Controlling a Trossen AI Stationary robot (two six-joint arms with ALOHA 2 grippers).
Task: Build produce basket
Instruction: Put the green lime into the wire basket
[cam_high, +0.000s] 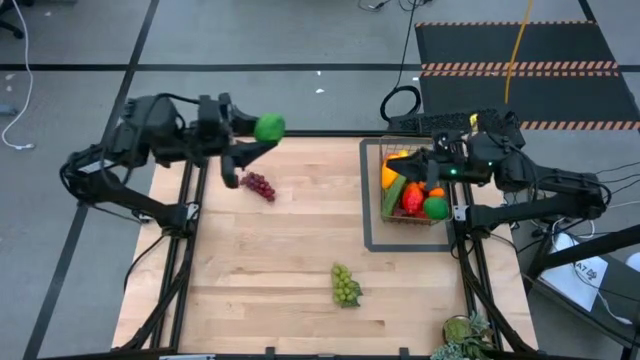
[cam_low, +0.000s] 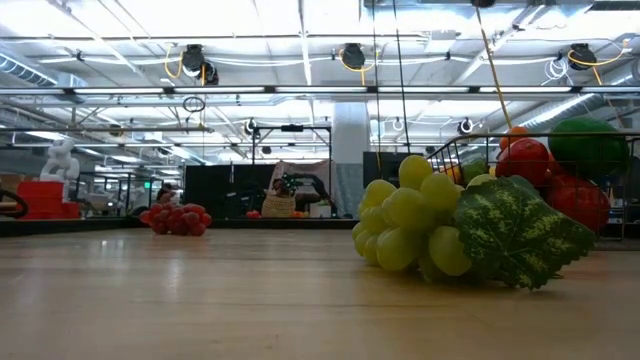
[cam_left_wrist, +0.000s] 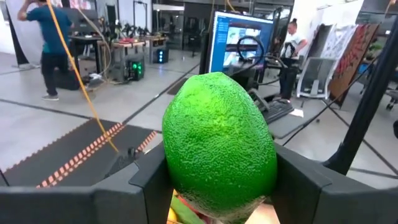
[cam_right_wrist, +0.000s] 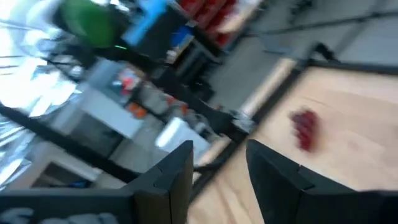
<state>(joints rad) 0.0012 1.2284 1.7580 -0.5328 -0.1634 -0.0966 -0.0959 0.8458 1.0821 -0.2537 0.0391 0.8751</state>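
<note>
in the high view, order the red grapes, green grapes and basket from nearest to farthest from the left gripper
The left gripper, holding a lime, is at the table's far left edge.
1. Red grapes: just below it, on the left side.
2. Basket: across on the right, by the right gripper.
3. Green grapes: near the front edge, centre.

High view: overhead, straight down on the whole tabletop (cam_high: 290, 260), both arms in frame.
Low view: at tabletop level, facing across into the room; green grapes (cam_low: 415, 228) very near the lens, red grapes (cam_low: 176, 218) far back. Both bunches also show from above.
Left wrist view: faces the room, filled by a lime (cam_left_wrist: 219, 144).
Right wrist view: looks across the tabletop towards the red grapes.
</note>
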